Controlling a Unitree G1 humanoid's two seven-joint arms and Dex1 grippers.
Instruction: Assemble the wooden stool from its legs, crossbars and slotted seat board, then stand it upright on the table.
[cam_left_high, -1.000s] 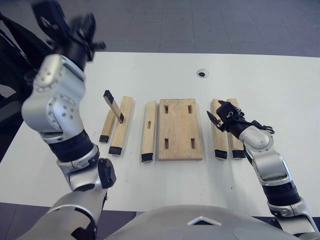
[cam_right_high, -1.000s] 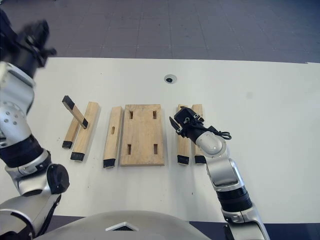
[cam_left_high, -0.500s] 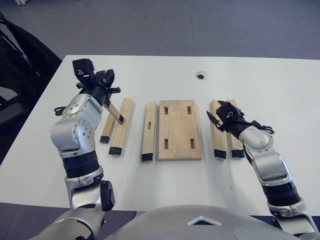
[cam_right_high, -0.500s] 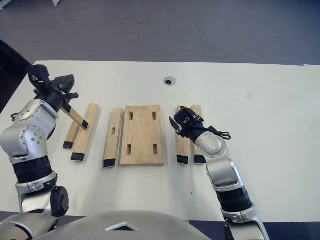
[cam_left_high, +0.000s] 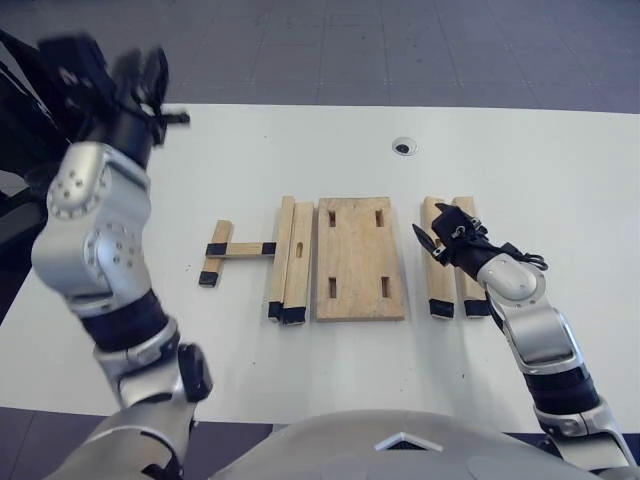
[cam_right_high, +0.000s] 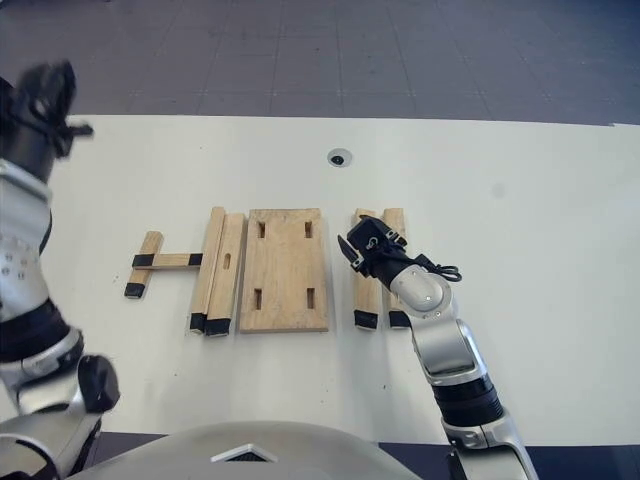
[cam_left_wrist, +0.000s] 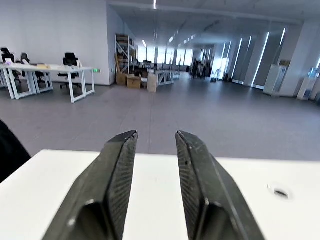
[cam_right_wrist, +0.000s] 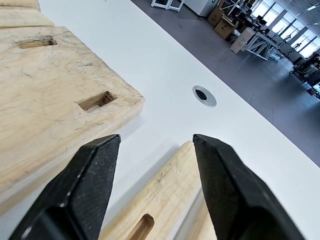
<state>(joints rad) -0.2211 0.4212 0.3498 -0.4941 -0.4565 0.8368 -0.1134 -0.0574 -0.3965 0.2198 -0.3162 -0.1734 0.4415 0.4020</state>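
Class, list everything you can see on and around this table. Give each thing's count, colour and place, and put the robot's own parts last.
Table: one, white, spanning the view.
Seat board: one, pale wood with four slots, lying flat at the middle.
Long legs: four, pale wood with black ends; two side by side just left of the board, two just right of it.
Short bars: two, pale wood with black ends, left of the legs; one lies parallel to them, the other lies crosswise from it to the nearest leg.
Cable hole: one, dark with a grey ring, beyond the board.
Left gripper: one, black, open, raised at the far left.
Right gripper: one, black, open, over the right-hand legs.
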